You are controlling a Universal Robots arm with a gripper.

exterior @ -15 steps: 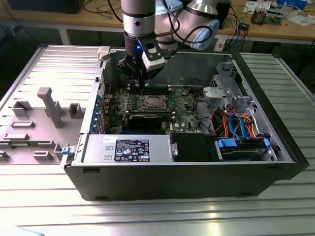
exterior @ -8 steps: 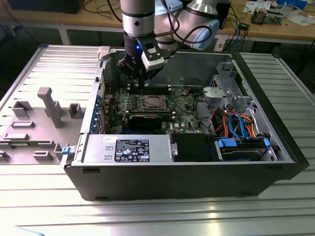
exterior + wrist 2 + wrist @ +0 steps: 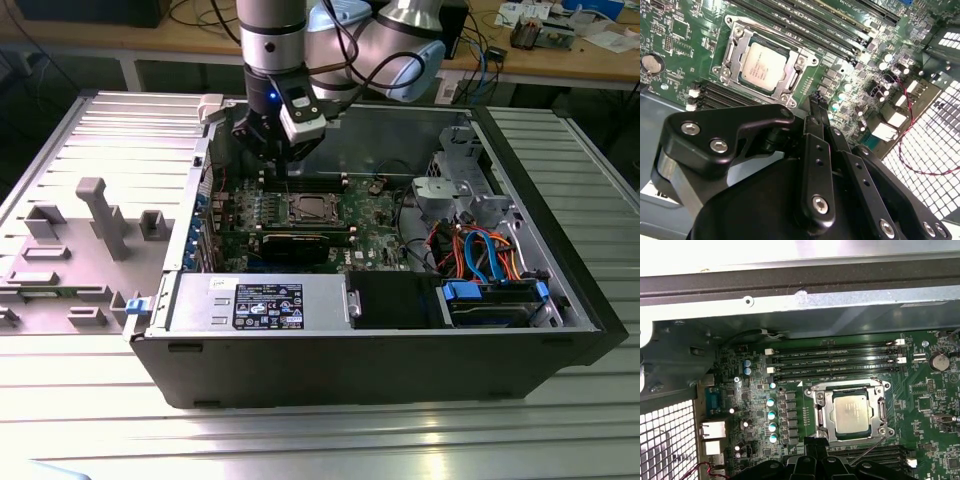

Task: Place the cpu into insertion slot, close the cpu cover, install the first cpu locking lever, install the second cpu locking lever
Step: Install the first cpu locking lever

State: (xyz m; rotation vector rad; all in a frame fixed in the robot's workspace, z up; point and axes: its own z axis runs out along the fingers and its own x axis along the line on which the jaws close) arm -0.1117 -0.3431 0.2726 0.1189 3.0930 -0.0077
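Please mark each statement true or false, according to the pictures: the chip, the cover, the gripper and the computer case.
1. The cpu lies in the insertion slot. True.
2. The cpu cover stands raised, away from the socket. False: the silvery frame lies flat around the chip in both wrist views.
3. The gripper holds the chip between its fingers. False: the chip sits in the socket, apart from the fingertips, which carry nothing.
4. The computer case lies on its side with the board exposed. True.
5. Long memory slots run beside the socket. True.
6. The arm hangs over the blue drive bay. False: in the exterior view it is above the green board, near the socket.
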